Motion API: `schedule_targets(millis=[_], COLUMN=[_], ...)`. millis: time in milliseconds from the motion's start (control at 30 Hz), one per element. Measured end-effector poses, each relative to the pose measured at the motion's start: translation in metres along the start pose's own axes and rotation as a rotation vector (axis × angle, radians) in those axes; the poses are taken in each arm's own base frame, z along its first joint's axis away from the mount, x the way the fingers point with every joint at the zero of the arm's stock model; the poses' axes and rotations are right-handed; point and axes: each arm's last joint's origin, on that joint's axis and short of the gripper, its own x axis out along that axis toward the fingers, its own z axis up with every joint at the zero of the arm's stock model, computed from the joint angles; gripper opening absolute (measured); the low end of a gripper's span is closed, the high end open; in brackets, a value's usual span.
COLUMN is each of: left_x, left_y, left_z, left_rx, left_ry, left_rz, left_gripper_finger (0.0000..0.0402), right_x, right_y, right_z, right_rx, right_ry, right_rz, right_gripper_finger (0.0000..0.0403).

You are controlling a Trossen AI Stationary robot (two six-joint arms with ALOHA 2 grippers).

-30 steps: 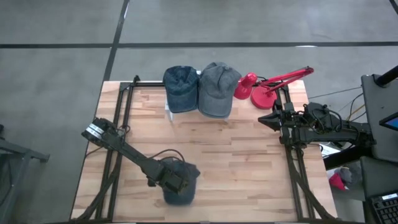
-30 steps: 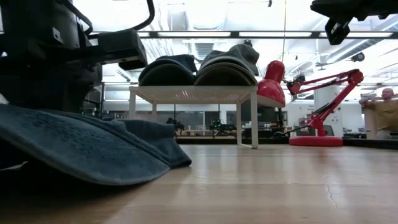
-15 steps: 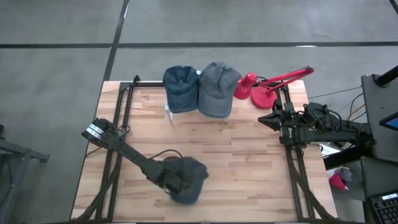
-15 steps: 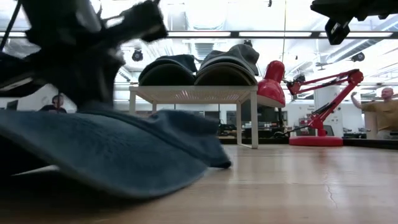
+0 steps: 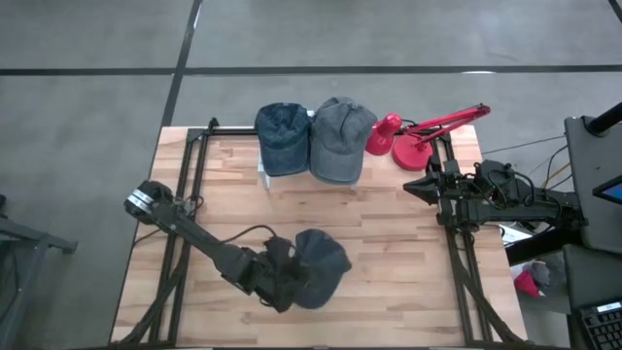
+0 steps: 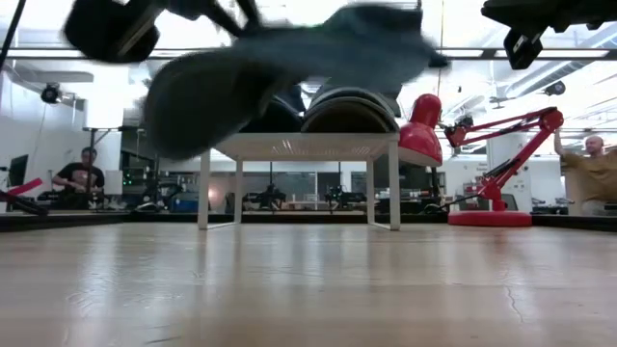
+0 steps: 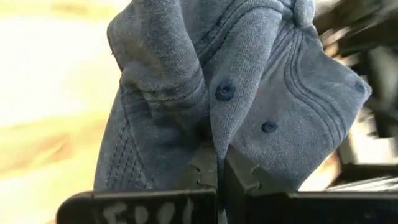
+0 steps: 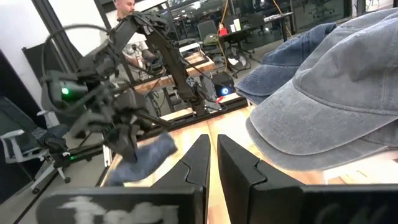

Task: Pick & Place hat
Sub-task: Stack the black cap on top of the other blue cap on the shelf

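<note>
The step in hand looks like the carry: the pick seems done and the placing is not yet made. The left claw [image 5: 288, 284] is clenched on the dark blue hat [image 5: 321, 268], its two fingers [image 7: 208, 167] pinching a fold of the cloth at the crown, as the left wrist view shows plainly. The hat hangs from that pinch, bunched and tilted, and in the low view it [image 6: 289, 67] is clear of the surface [image 6: 308, 289], with nothing touching the wood below it.

The left arm reaches in low from partway along the surface's edge on its own side, stretched long, its wrist turned so the hat lies just beyond the claw, toward the middle of the surface.

The next move, as I judge it, calls for carrying the hat well beyond the claw to the small white rack [image 6: 299, 146], where a blue hat [image 5: 281, 137] and a grey hat [image 5: 340, 139] already sit touching side by side. The rack top looks nearly full, so a free spot must be chosen, and the thin pinch of cloth may slip if the arm swings hard.

Beside the rack stands a red lamp [image 5: 413, 136]. The right claw [image 8: 211, 158] waits well apart at the far side, fingers closed on nothing, pointing at the rack.
</note>
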Motion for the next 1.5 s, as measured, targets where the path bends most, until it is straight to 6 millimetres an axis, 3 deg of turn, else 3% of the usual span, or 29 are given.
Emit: schedule_targets(millis=[367,733,1133,1500], left_x=[-0.034,-0.074,-0.15,-0.181], left_y=[-0.04,-0.071,-0.09,-0.1], left_z=[0.024,0.053,0.112,0.172], left_rx=[0.009,0.062,0.167,0.221], left_ry=[-0.313,-0.6,-0.806,-0.938], left_rz=[-0.17,-0.229,-0.19,-0.055], left_gripper_finger=[0.0,0.0,0.0,0.0], right_x=[0.0,0.0,0.0,0.0], right_y=[0.0,0.0,0.0,-0.001], right_z=[0.0,0.0,0.0,-0.002], right_rx=[0.0,-0.003,-0.003,-0.003], right_ry=[0.001,0.001,0.001,0.019], right_rz=[0.0,0.0,0.0,-0.006], right_gripper_finger=[0.0028,0.0028,0.0028,0.0028])
